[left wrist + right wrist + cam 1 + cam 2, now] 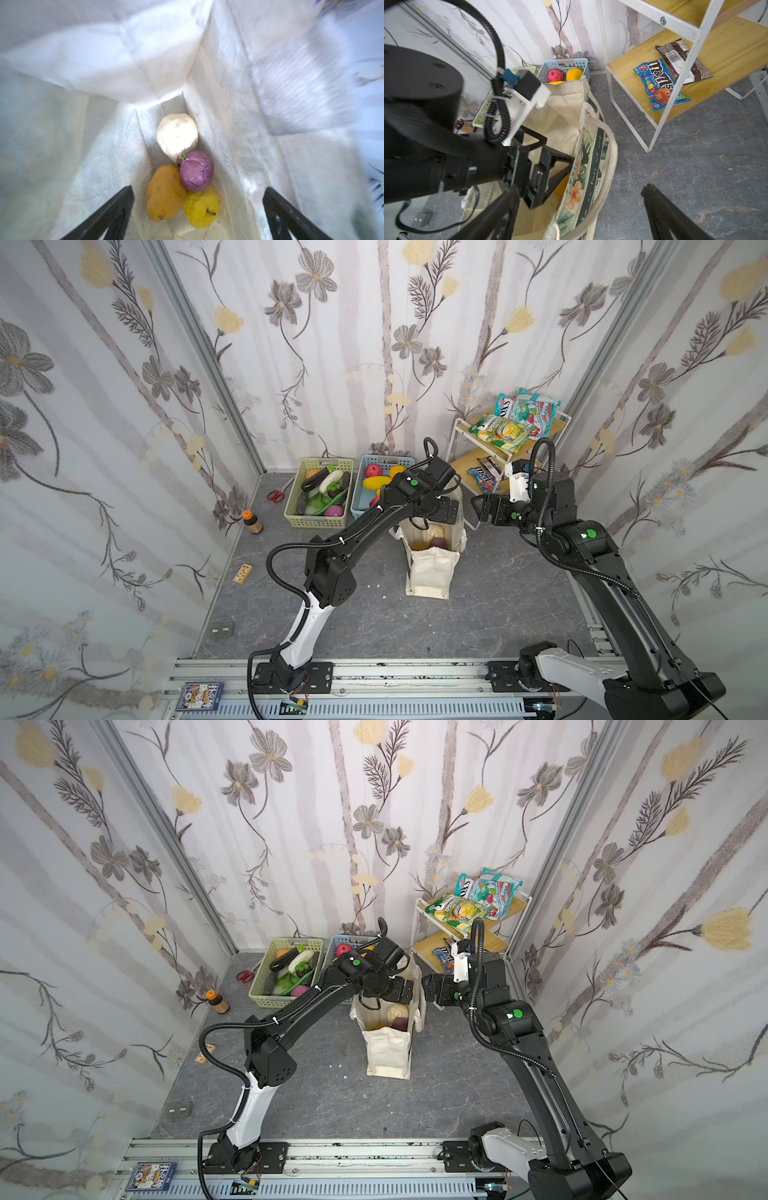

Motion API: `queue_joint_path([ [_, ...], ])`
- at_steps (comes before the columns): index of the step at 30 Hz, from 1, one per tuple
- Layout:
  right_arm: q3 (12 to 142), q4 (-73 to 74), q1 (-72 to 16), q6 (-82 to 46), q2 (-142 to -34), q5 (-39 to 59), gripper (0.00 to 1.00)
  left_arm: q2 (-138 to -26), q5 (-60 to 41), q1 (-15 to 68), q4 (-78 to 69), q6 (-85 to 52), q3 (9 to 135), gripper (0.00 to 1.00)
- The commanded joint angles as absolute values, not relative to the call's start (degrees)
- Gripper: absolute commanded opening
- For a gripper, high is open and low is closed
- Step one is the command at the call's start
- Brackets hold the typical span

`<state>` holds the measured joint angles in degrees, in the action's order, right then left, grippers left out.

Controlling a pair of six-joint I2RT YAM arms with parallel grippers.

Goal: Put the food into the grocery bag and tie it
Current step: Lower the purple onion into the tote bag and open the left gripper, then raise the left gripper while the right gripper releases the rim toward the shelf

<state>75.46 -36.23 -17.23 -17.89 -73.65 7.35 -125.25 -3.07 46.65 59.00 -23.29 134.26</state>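
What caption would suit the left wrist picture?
Open left gripper above a cream toy, a purple toy, an orange toy and a yellow toy inside the grocery bag.

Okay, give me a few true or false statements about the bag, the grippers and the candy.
The left gripper is open at the mouth of the grocery bag, holding nothing. True.
The bag is empty. False: a cream toy, a purple toy, an orange toy and a yellow toy lie inside.
The blue candy packet lies on the lower shelf. True.
The right gripper grips a bag handle. False: it is open beside the bag.
The blue basket is empty. False: a red fruit and an orange fruit sit in it.
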Motion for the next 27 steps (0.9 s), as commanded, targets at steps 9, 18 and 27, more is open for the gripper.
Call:
queue_joint_path([
  [9, 76.5, -36.0, -16.8, -17.6, -73.6, 7.1, 0.92, -115.2, 4.9, 44.0, 58.6, -23.5, 135.6, 0.94],
  [18, 85.3, -37.5, -13.7, -17.5, -74.9, 5.4, 0.92, -114.9, 9.9, 42.2, 61.4, -21.9, 130.0, 0.82],
  [27, 98.5, -39.6, -4.8, -20.2, -81.7, 1.5, 0.80, -114.0, 8.1, 42.1, 60.3, -23.2, 125.0, 0.74],
])
